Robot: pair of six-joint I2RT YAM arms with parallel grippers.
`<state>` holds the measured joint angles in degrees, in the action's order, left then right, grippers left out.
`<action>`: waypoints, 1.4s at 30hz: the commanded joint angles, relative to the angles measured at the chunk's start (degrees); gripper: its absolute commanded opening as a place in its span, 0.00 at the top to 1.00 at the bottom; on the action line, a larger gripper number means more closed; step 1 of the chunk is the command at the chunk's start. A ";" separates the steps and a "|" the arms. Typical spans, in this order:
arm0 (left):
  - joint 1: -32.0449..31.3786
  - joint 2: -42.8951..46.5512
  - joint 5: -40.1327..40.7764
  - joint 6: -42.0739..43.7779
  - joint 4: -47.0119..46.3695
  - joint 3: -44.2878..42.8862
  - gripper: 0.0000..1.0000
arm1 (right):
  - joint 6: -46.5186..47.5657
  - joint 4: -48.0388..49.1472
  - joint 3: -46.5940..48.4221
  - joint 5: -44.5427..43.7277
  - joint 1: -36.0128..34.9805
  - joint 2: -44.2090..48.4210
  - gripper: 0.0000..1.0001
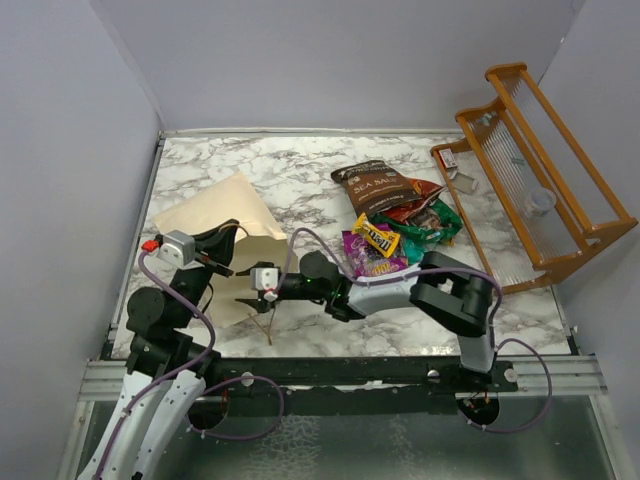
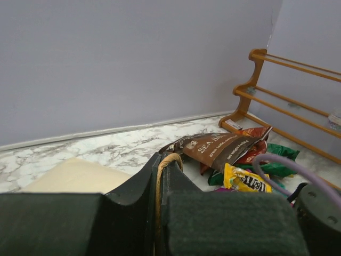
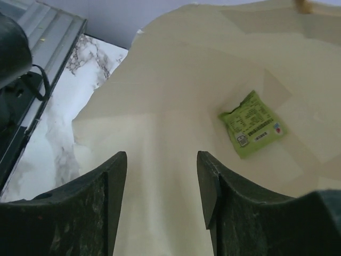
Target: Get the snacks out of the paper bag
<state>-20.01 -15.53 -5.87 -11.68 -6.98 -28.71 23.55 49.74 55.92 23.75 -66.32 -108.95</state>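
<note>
The beige paper bag (image 1: 222,212) lies on its side at the left of the table. My left gripper (image 1: 224,264) is shut on the bag's twisted cord handle (image 2: 159,178), at the bag's mouth. My right gripper (image 1: 247,297) is open and empty, reaching into the mouth. In the right wrist view its jaws (image 3: 162,178) stand apart over the bag's inner wall (image 3: 176,80), and a small green packet (image 3: 253,129) lies inside, ahead and to the right. Snacks lie piled on the table: the brown Sea Salt bag (image 1: 375,184), a red bag (image 1: 418,205), a green bag (image 1: 435,228), a yellow packet (image 1: 378,237) and a purple packet (image 1: 372,259).
A wooden rack (image 1: 540,180) stands along the right side and also shows in the left wrist view (image 2: 287,101). A second cord handle (image 1: 265,326) trails toward the near edge. Grey walls close in the table. The right arm's body (image 1: 450,290) lies across the middle.
</note>
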 commanded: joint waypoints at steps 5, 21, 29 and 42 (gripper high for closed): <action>-0.19 -0.64 -3.46 0.34 -1.04 -2.80 1.00 | -0.44 -7.19 16.62 -15.72 -1.88 -15.06 0.49; -0.12 -1.13 -8.54 2.10 -2.75 -4.96 1.00 | -18.60 -14.00 36.08 -24.71 -0.60 -30.97 0.57; -0.17 -3.05 -11.50 0.79 -4.79 -5.07 1.00 | -21.33 -14.92 41.21 -23.54 0.40 -34.98 0.57; -0.11 -9.54 -13.89 -1.98 -8.58 -6.00 1.00 | 5.99 -15.50 36.62 -5.21 -0.44 -31.27 0.36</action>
<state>-20.01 -24.43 -17.15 -12.40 -11.53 -32.34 16.19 36.88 92.77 12.38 -65.91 -142.71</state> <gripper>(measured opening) 0.029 0.626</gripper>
